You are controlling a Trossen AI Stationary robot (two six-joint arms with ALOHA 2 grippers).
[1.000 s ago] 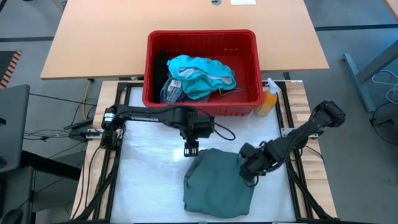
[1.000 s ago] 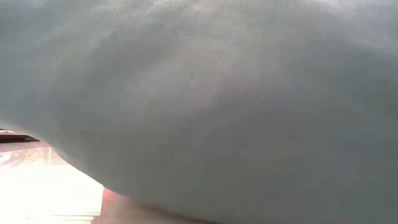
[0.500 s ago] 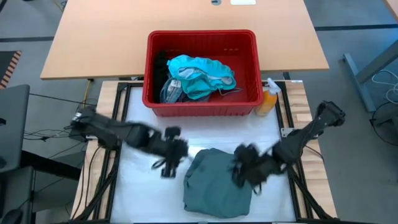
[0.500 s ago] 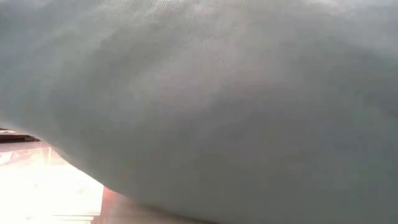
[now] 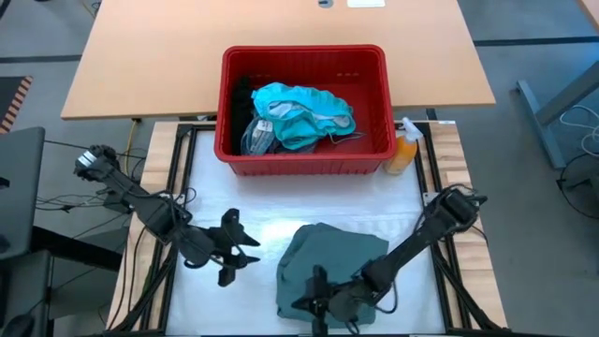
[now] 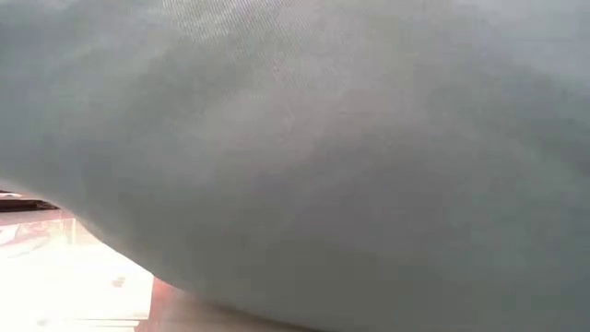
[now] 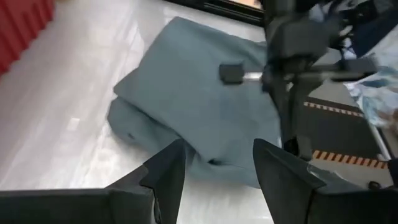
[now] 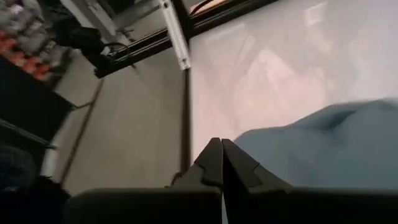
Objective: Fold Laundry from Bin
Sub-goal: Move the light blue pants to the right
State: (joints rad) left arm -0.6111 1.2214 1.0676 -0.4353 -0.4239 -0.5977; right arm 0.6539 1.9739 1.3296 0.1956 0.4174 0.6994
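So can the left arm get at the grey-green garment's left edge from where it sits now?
Probably yes. The left gripper is open, just left of the grey-green garment, with only bare table between them. The right gripper works the near edge.

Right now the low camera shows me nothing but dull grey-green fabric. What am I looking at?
Observer: A dull grey-green soft garment, lying on the white table in front of a red slotted plastic bin.
Operator: Is anything grabbing it?
Observer: The right end effector is shut at the garment's near edge; I cannot tell if it pinches cloth.
Operator: And the other arm?
Observer: The left end effector hangs open to the garment's left, apart from it.
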